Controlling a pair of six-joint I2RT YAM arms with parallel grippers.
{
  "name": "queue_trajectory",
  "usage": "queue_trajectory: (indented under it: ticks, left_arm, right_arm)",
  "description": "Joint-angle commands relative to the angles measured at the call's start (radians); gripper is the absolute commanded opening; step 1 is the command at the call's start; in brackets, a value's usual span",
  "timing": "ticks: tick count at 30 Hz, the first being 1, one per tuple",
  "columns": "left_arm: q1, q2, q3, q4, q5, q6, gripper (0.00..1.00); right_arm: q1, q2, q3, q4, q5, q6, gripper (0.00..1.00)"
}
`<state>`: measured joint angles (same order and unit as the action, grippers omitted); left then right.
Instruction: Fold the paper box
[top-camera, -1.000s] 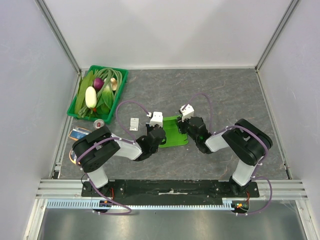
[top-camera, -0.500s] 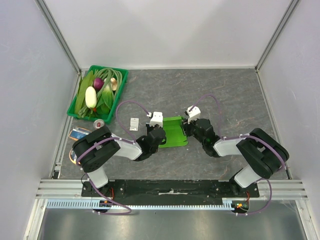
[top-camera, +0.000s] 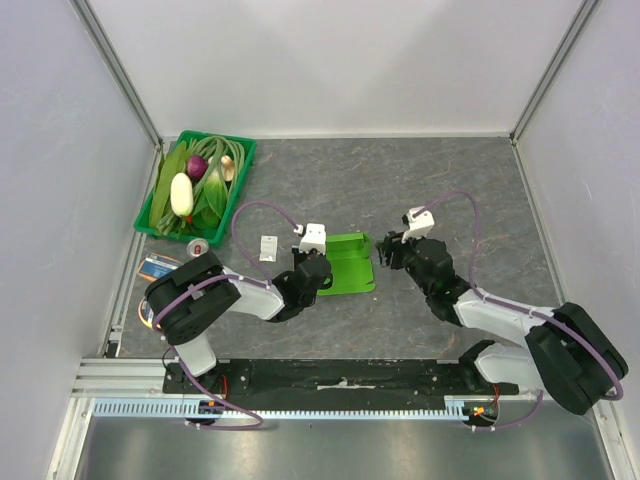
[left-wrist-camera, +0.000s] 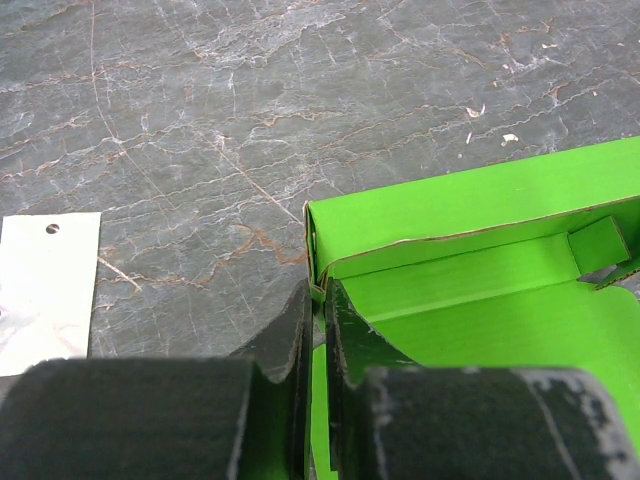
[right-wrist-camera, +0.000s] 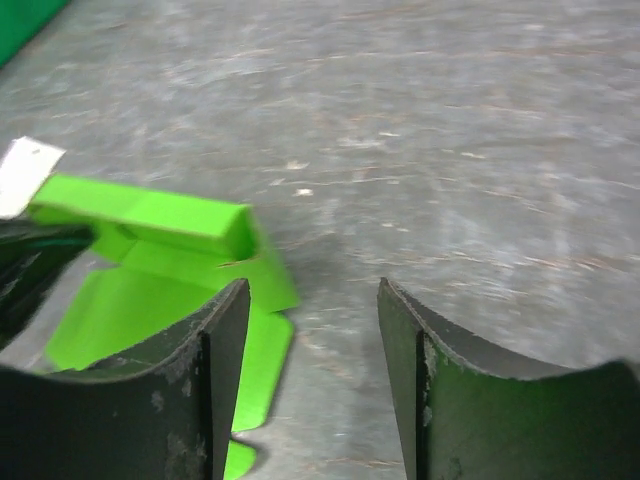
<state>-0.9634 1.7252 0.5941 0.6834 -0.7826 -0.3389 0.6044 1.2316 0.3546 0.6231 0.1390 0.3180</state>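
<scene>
Fingers of the left gripper (left-wrist-camera: 318, 300) are nipped tight on the left wall of the paper box (left-wrist-camera: 470, 250), holding it at mid-table (top-camera: 450, 180), while the right gripper (right-wrist-camera: 313, 300) gapes wide and empty. It has just backed off rightward, clear of the card. The raised wall stands without it, so a regrip for the next flap looks likely.

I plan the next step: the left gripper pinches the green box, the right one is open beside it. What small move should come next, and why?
Probably move the right gripper toward the paper box to lift its flat flap: the left gripper pins one wall; the right is open, apart.
</scene>
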Motion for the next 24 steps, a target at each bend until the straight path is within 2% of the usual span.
queue_trajectory:
  ticks: [1,5,12,24]
  left_arm:
    - [-0.001,0.016,0.013,-0.002,-0.018,0.005,0.02]
    - [-0.001,0.017,0.013,-0.002,-0.020,0.005,0.02]
    - [-0.001,0.024,0.015,-0.002,-0.020,0.006,0.02]
    - [-0.001,0.017,0.013,-0.002,-0.021,0.009,0.02]
  right_arm:
    - [-0.029,0.023,0.066,-0.190,0.252,0.023,0.55]
    - [-0.032,0.150,0.145,-0.195,0.220,-0.062,0.47]
    - [-0.029,0.284,0.224,-0.132,0.027,-0.177,0.42]
    - [-0.026,0.299,0.191,0.000,-0.248,-0.238,0.28]
